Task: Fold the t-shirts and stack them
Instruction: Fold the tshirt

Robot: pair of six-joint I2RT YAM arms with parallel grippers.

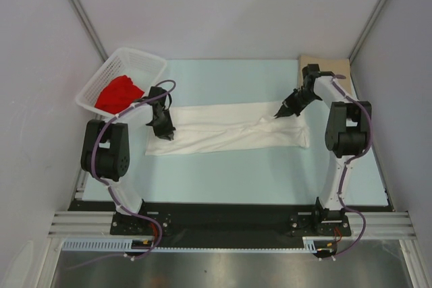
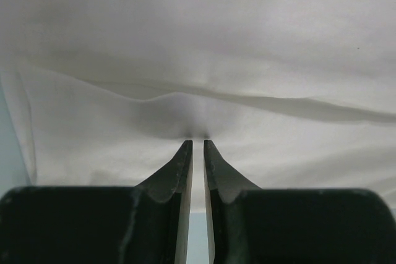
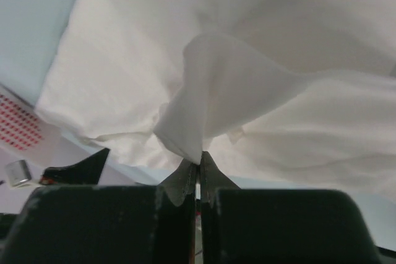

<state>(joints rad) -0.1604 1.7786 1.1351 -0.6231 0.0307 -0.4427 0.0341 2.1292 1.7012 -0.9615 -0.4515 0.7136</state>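
The white t-shirt (image 1: 223, 133) lies stretched out as a long band across the middle of the table. My left gripper (image 1: 162, 131) sits on its left end; in the left wrist view the jaws (image 2: 198, 142) are nearly together, tips pinching a puckered ridge of the white cloth (image 2: 247, 41). My right gripper (image 1: 279, 114) is shut on a raised fold near the shirt's right end, and the cloth (image 3: 247, 78) is drawn up to a peak at the tips (image 3: 199, 156). The red t-shirt (image 1: 118, 94) lies in the basket. The tan t-shirt (image 1: 331, 64) lies flat at the back right, partly behind the right arm.
The white lattice basket (image 1: 150, 65) stands at the back left, close to the left arm. Grey walls close in the table on the left, back and right. The light blue table top (image 1: 229, 180) shows between the shirt and the arm bases.
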